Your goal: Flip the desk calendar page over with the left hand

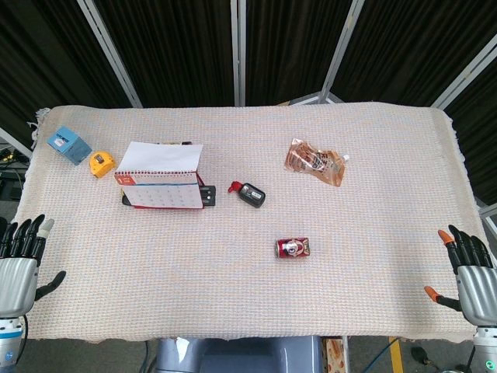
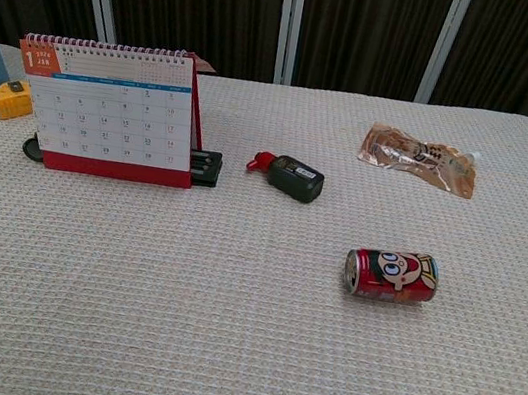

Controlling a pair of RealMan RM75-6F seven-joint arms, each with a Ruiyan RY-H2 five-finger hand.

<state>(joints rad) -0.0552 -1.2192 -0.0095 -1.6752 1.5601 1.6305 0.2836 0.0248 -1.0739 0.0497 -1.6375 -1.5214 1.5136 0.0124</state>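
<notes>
Head view coverage takes in the whole woven table cover [image 1: 248, 303], whose near edge runs between the two hands. The left hand [image 1: 22, 260] is held at the near left corner, off the cloth edge, fingers extended upward and slightly apart, with nothing grasped. The right hand [image 1: 467, 268] is held at the near right corner in the same manner, fingers raised and spread, nothing grasped. Neither hand is shown in the chest view. The desk calendar [image 1: 159, 177] is stood upright in the far left part of the table, its January page faced toward the robot and its spiral binding located along the top edge. A black object [image 1: 206, 196] is partly hidden behind the calendar base and projects at its right side. A yellow tape measure [image 1: 100, 163] and a blue box [image 1: 68, 145] are placed to the left of the calendar, near the left table edge. A small black bottle with a red cap is placed just right of the calendar, a foil pouch [image 1: 317, 162] further right, and a red can [image 1: 293, 248] is laid on its side nearer the robot. Bare cloth is presented between the left hand and the calendar front.
</notes>
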